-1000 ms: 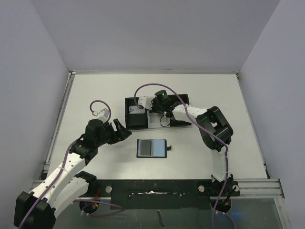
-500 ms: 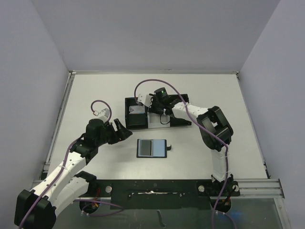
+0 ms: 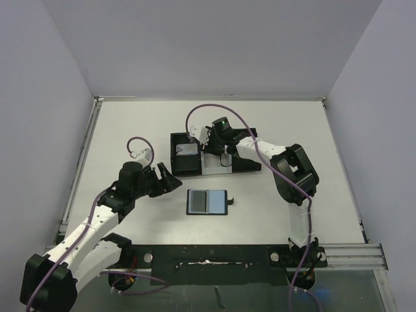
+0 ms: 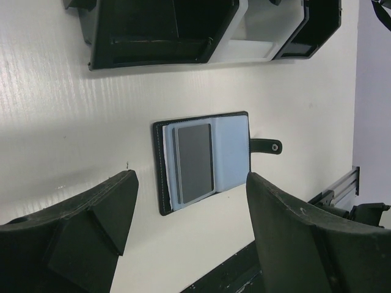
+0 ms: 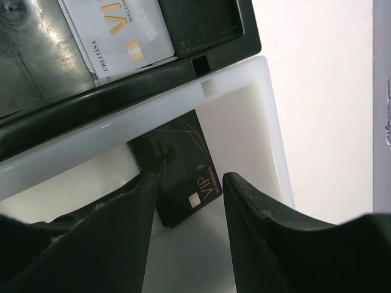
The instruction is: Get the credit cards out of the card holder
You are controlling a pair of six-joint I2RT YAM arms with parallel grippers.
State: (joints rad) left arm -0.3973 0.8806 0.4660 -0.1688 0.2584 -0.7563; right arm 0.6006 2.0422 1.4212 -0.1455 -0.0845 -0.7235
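The card holder (image 3: 207,201) lies spread open on the table, tab (image 4: 267,146) pointing right. A grey credit card (image 4: 194,162) sits in its left pocket; the right blue-grey pocket shows no card. My left gripper (image 3: 170,182) hovers open just left of the holder, which shows between its fingertips (image 4: 125,183) in the left wrist view. My right gripper (image 5: 189,183) is open above the white tray (image 5: 269,122), with a black VIP card (image 5: 183,174) lying flat in the tray below its jaws. A pale grey credit card (image 5: 119,33) lies in the black box (image 3: 175,162).
Three open-top boxes stand in a row behind the holder: the black box on the left, the white tray (image 3: 213,166), and a second black box (image 3: 247,164) on the right. Grey walls close in the table's sides and back.
My right gripper has gone from shut to open and its wrist has shifted slightly toward the back. The left arm and the card holder have stayed put.
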